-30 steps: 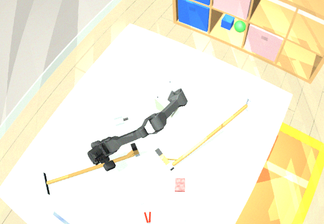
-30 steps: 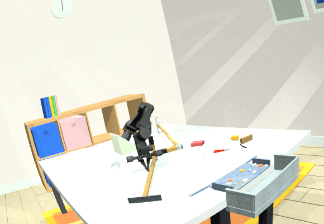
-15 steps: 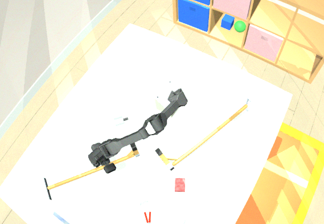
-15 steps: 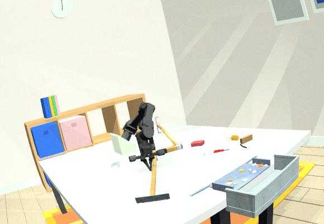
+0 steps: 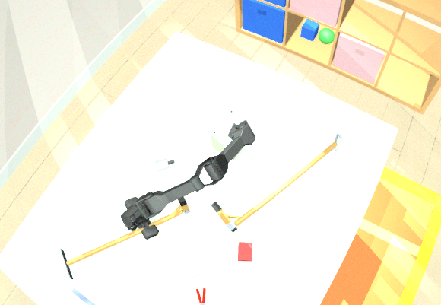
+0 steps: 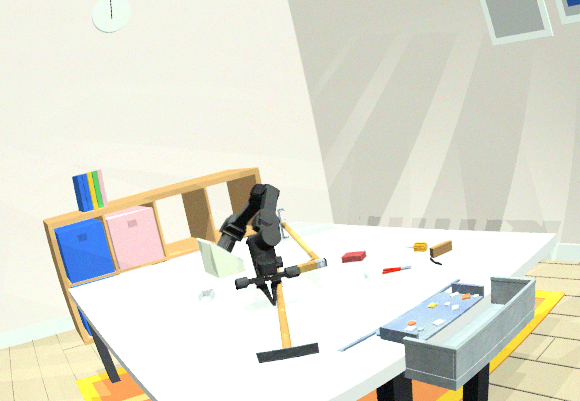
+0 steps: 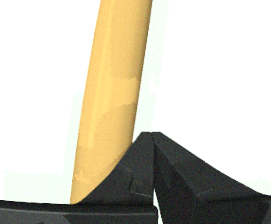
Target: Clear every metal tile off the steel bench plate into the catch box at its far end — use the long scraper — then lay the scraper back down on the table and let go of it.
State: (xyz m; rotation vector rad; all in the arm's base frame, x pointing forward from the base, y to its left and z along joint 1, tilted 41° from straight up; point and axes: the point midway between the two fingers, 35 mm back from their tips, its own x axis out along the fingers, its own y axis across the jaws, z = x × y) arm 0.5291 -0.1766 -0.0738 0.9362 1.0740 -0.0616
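The long scraper point(image 5: 106, 245) point(image 6: 284, 321) point(image 7: 115, 63) lies flat on the white table, a yellow handle with a dark blade point(image 5: 66, 264) point(image 6: 287, 352) at its end. My gripper point(image 5: 147, 232) point(image 6: 272, 296) point(image 7: 152, 137) is down at the handle, about midway along it. Its fingers are shut tip to tip, and the handle runs past their left side, not between them. The steel bench plate point(image 6: 425, 315) at the table's right front edge carries several small white and orange tiles point(image 6: 432, 305). The grey catch box point(image 6: 515, 297) stands at the plate's far end.
A second long yellow-handled tool point(image 5: 285, 182) point(image 6: 300, 240) lies right of the arm. A red block point(image 5: 245, 252) point(image 6: 353, 256), red-handled pliers, a wooden block point(image 6: 440, 248), a white wedge point(image 6: 217, 262) and a small clip point(image 6: 206, 294) lie on the table. A shelf point(image 6: 150, 200) stands behind.
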